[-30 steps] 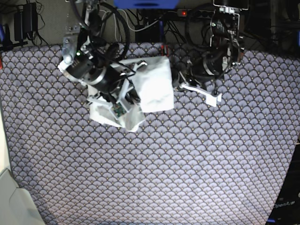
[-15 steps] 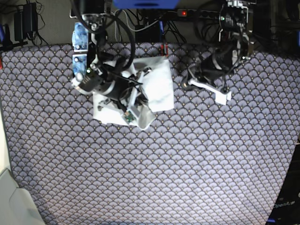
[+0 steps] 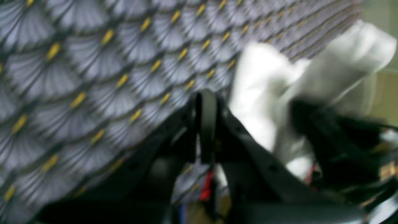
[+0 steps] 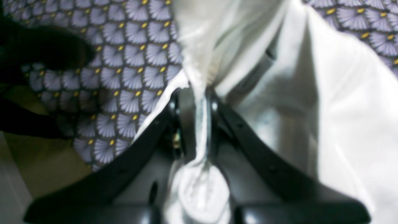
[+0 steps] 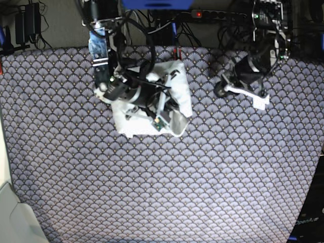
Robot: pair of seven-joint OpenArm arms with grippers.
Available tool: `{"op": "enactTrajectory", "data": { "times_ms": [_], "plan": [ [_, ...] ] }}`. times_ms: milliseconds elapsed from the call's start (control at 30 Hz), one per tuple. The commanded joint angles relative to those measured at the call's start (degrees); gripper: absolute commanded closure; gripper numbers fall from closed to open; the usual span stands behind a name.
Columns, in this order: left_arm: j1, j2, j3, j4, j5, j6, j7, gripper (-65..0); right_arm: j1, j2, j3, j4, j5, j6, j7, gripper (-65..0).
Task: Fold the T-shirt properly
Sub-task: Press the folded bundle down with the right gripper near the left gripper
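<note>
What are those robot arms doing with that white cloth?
They are folding a T-shirt on a table covered with a fan-patterned cloth. The shirt is already bunched into a small, roughly square bundle near the back of the table. The right gripper is shut on a fold of the white fabric, with its arm lying across the bundle. The left gripper is shut on nothing and hangs over the patterned cloth off to the side, apart from the shirt.
</note>
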Motion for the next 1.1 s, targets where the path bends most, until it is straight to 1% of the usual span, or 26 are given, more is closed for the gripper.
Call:
{"op": "enactTrajectory", "data": {
  "times_ms": [0,167,300,400,500,567,667,800,900,1067],
  "plan": [
    [-1.0,0.3,0.5,-0.5,-1.4,-0.4,0.1,-0.3,0.9,-0.5,-0.6,0.9,1.4,0.4,1.1,0.0],
    [-5.0,1.5,4.5,-7.7,-1.4,-0.4,0.1,-0.3,0.9,-0.5,-0.7,1.1,1.4,0.4,0.8,0.0],
    [-5.6,2.2,4.7,-9.3,-1.4,-0.4,-0.3,-0.3,0.1,-0.5,-1.6,4.2,1.4,0.4,0.5,0.0],
    [-5.3,1.4,4.7,-8.0,-1.9,-0.4,0.1,-0.3,-0.1,-0.5,-3.5,4.2,1.4,0.4,0.7,0.0],
    [-3.6,-0.3,4.5,-4.8,-1.5,-0.4,-0.4,-0.3,-0.3,-0.5,-5.1,3.7,1.4,0.4,0.9,0.0],
    [-2.7,-0.7,2.6,-3.0,-1.5,-0.4,0.1,-0.3,-0.1,-0.5,-6.8,3.2,1.4,0.4,1.1,0.0],
    [-1.4,-0.7,-0.9,-1.4,-1.7,-0.4,0.1,-0.3,1.0,-0.5,-7.8,0.2,1.4,0.4,1.5,0.0],
    [0.7,-0.9,-4.1,-0.6,-2.0,-0.4,0.1,-0.3,2.3,-0.5,-7.8,-5.4,1.4,0.4,5.1,0.0],
    [1.8,-0.9,-4.8,-0.6,-2.1,-0.4,0.1,-0.3,3.3,-0.5,-7.7,-8.7,1.4,0.4,7.2,0.0],
    [2.5,-0.9,-4.8,-0.5,-2.1,-0.5,0.1,-0.3,3.5,-0.5,-7.5,-10.3,1.4,0.4,7.2,-0.1]
  ]
}}
